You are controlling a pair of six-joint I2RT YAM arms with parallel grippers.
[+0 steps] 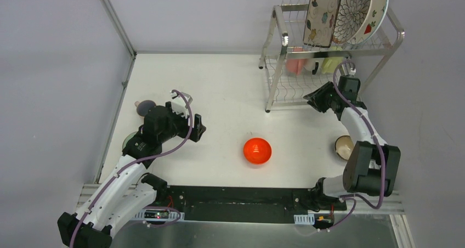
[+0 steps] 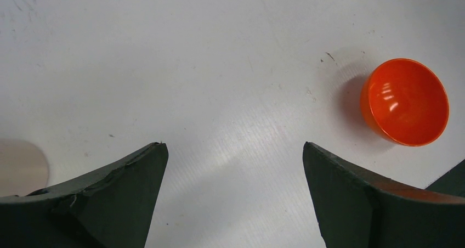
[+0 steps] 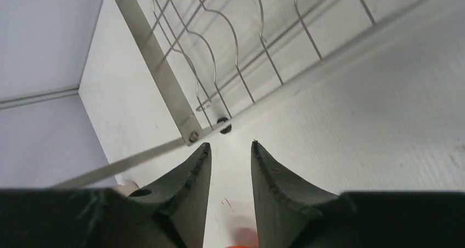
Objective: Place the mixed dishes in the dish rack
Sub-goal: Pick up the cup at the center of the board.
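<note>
rack [image 1: 284, 38]: three plates [image 1: 351, 9] upright on top shelf, cups [image 1: 295, 64] below | orange bowl [image 1: 257, 151] mid-table [image 1: 219, 83], brown-rimmed bowl [image 1: 344, 146] by right arm (both unloaded) | right hand [image 3: 230, 146] slightly parted, empty, at rack's foot | left hand [image 2: 234, 145] spread wide, empty

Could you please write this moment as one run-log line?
left tool: open, empty, above table | right tool: parted, empty, at dish rack front | red-orange bowl: on table | plates: three standing on upper shelf
</note>
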